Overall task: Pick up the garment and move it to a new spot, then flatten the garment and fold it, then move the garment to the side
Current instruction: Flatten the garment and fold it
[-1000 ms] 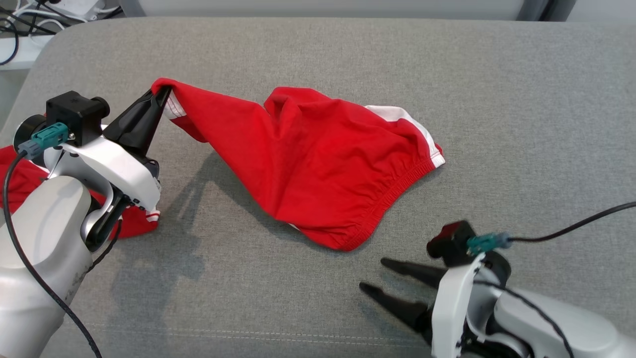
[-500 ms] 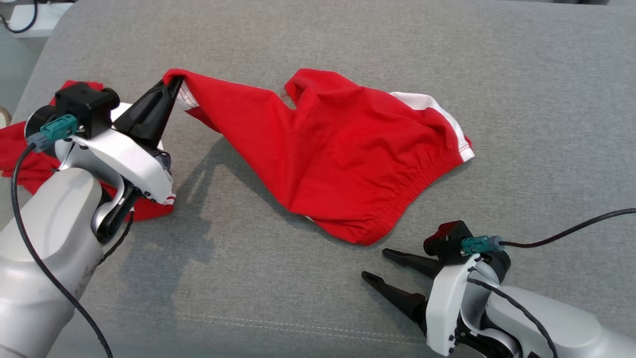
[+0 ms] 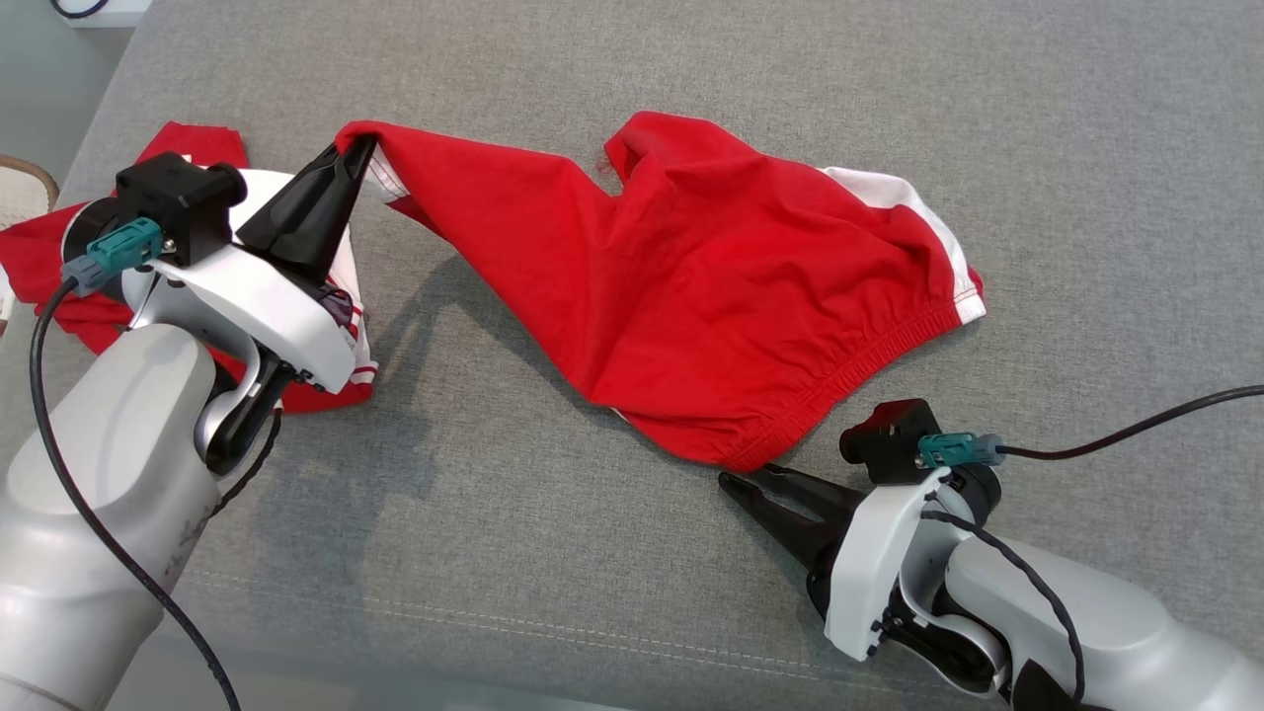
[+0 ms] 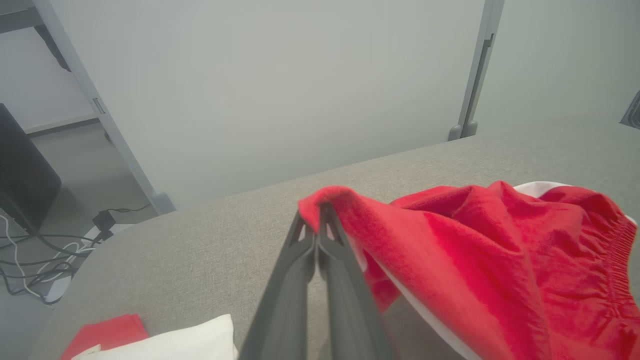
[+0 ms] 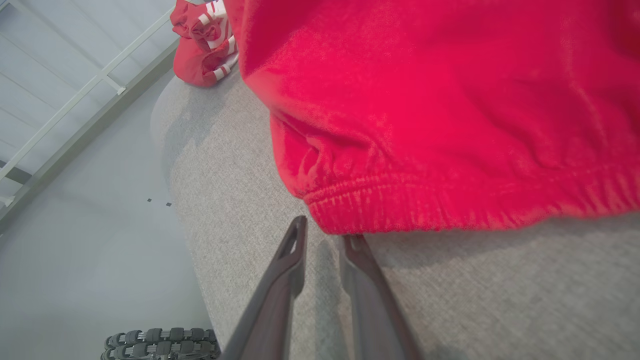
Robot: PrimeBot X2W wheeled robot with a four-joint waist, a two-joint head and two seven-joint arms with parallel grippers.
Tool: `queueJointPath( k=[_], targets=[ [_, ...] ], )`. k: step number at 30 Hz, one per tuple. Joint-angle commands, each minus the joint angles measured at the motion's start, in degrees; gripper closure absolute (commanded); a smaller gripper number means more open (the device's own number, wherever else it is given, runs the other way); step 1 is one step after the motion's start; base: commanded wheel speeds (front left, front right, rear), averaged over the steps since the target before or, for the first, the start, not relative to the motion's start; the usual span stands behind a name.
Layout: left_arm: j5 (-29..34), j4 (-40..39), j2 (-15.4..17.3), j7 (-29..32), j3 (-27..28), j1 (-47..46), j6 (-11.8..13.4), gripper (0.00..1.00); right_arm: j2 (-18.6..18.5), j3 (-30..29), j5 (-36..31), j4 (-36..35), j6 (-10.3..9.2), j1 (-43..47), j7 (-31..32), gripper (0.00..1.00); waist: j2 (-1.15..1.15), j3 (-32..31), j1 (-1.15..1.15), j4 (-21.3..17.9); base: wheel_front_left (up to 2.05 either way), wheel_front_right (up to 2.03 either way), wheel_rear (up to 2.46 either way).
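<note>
The garment (image 3: 711,296), red with white side stripes and an elastic waistband, lies mid-cushion, bunched and unflattened. Its far-left corner is raised off the grey cushion (image 3: 494,553) and the rest drapes down to the right; the near waistband rests on the cushion.

Left claw (image 3: 354,150): clenched on that raised corner, fingers pressed together with cloth pinched between the tips. The hold is unchanged over the last second.

Right claw (image 3: 736,481): this is what has changed. A second ago it stood well short of the garment with its fingers spread wide. It now has its tips at the near edge of the waistband, fingers drawn to a narrow gap. The right wrist view shows one tip touching the hem, the other just beside it, and nothing yet between them. I record it as closing, not grasping.

The head camera has also shifted, so I do not count the garment's drift across the picture as movement.

Judgement: a second grip on the waistband is being set up, so that both claws can stretch the cloth flat. Folding has not begun.

A second red garment (image 3: 59,267) lies at the far left, behind the left arm.
</note>
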Motion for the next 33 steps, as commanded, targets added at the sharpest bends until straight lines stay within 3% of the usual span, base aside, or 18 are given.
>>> queueJointPath(
  k=[1,6,11,29,31,32,33],
  targets=[
    [0.64,-0.96,2.21,-0.34,2.75,-1.44,0.02,1.00,0.04,-0.52,0.42,-1.05,0.24,0.99,-0.28,0.65,0.00,-0.02,0.00,-0.17,0.00,0.00,0.00],
    [0.92,-0.95,2.07,-0.34,3.21,-0.95,0.02,1.00,-1.93,-0.52,1.87,-3.41,0.24,2.70,0.47,0.53,0.00,-0.41,0.00,-0.76,0.00,0.00,0.00],
    [1.15,-0.99,1.93,-0.34,3.64,-0.58,0.02,1.00,-2.65,-0.52,2.62,-4.19,0.24,3.29,-0.09,0.53,0.00,-0.79,0.00,-1.26,0.00,0.00,0.00],
    [2.39,-1.77,1.17,-0.34,4.73,0.16,0.02,1.00,1.27,-0.51,0.28,1.94,0.24,-0.26,-5.90,0.52,0.00,0.10,0.00,0.65,0.00,0.00,0.00],
    [2.45,-1.78,1.06,-0.34,4.85,0.23,0.02,1.00,1.87,-0.51,0.41,1.96,0.24,-0.42,-6.01,0.58,0.00,0.22,0.00,0.78,0.00,0.00,0.00],
    [2.49,-1.77,1.02,-0.34,4.92,0.25,0.02,1.00,2.13,-0.51,0.67,1.89,0.24,-0.57,-6.05,0.68,0.00,0.25,0.00,0.80,0.00,0.00,0.00],
    [2.52,-1.74,1.00,-0.34,4.99,0.29,0.02,1.00,2.35,-0.51,1.15,1.79,0.24,-0.83,-6.08,0.96,0.00,0.21,0.00,0.77,0.00,0.00,0.00]
  ],
)
